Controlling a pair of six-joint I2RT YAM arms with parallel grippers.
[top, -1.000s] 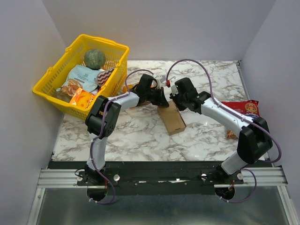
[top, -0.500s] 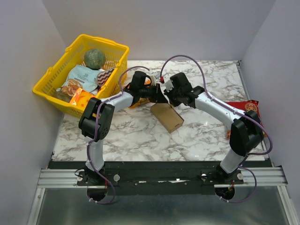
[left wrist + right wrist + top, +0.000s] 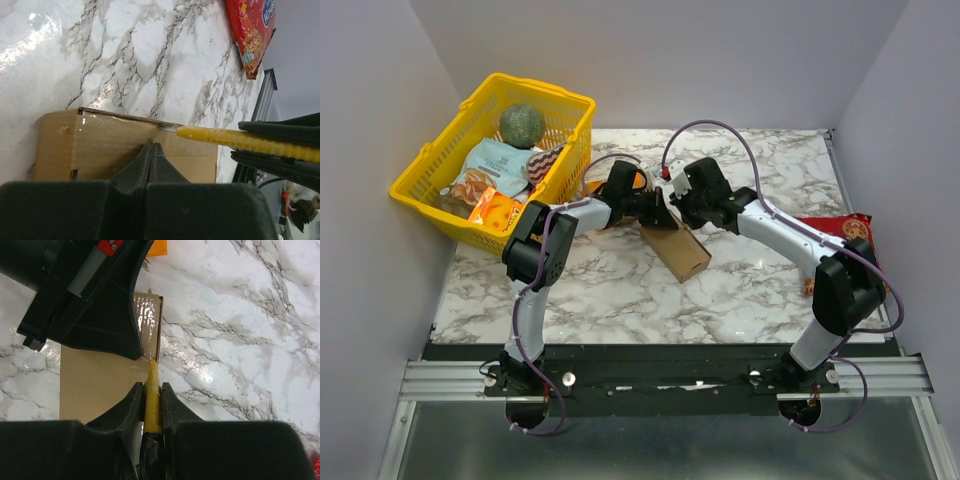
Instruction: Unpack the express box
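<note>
A marble table (image 3: 620,290) is seen from above, with a yellow basket (image 3: 575,135) set at its far left corner; a green round thing (image 3: 522,124) and a pale blue snack bag (image 3: 495,165) are held in it. The express box (image 3: 680,250) is laid flat near the middle of the table, turned at a slant, with both arms brought together at its far end. A red snack bag (image 3: 840,230) is placed at the right edge, well apart from the box. An orange packet (image 3: 159,247) is glimpsed just beyond the box. The left gripper (image 3: 152,146) is clenched on nothing, its fingertips set against the box's top face. A yellow utility knife (image 3: 152,390) is gripped tight by the right gripper (image 3: 151,388), and its thin blade is laid at the taped edge of the box, beside the left gripper.
</note>
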